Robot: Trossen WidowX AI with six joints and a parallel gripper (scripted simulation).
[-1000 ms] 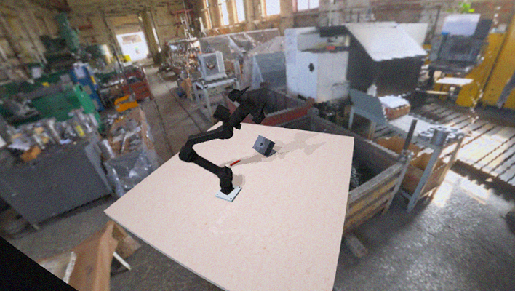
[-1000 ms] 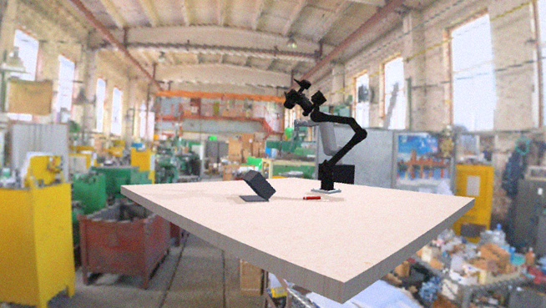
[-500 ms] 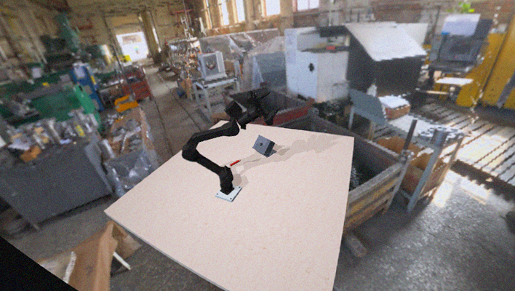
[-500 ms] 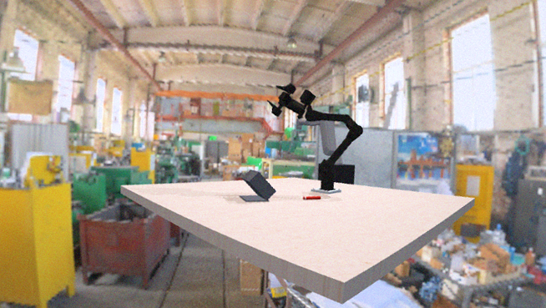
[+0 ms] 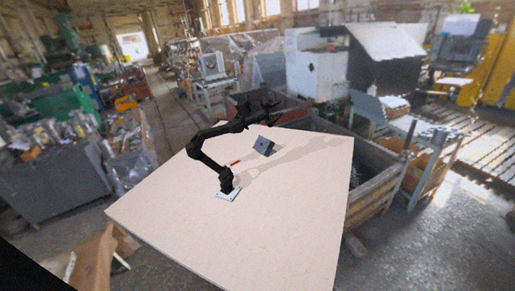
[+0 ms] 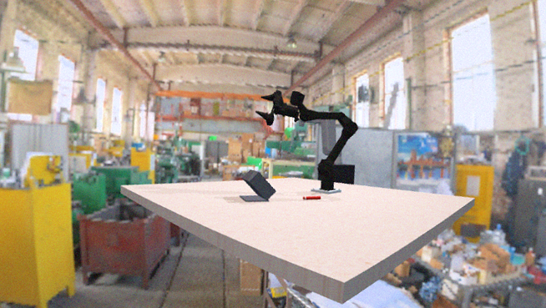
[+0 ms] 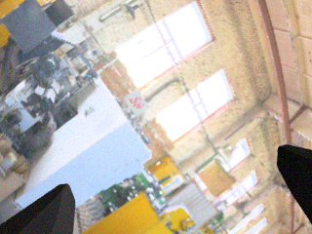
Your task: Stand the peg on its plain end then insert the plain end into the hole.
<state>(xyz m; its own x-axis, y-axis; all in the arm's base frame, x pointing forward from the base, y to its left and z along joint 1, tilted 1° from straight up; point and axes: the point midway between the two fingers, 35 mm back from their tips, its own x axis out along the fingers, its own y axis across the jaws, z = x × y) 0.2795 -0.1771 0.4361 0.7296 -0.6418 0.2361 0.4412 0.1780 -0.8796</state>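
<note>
The red peg (image 5: 235, 163) (image 6: 311, 197) lies on its side on the table (image 5: 285, 234) (image 6: 332, 237), a little in front of the arm's base. Its white band is too small to place surely. The dark grey sloped panel (image 5: 266, 149) (image 6: 260, 186) stands farther out, and its hole (image 5: 260, 144) shows as a small dark spot in the top view. My gripper (image 5: 276, 113) (image 6: 259, 105) (image 7: 177, 177) is open and empty, high above the table and roughly level, well away from the peg. The wrist view shows neither peg nor panel.
The arm's pale base plate (image 5: 222, 196) (image 6: 318, 191) is fixed to the table near the peg. A thin dark foot (image 6: 251, 198) extends on the table behind the panel. The table's far edge lies beyond the panel. Workshop machines and bins stand around the table.
</note>
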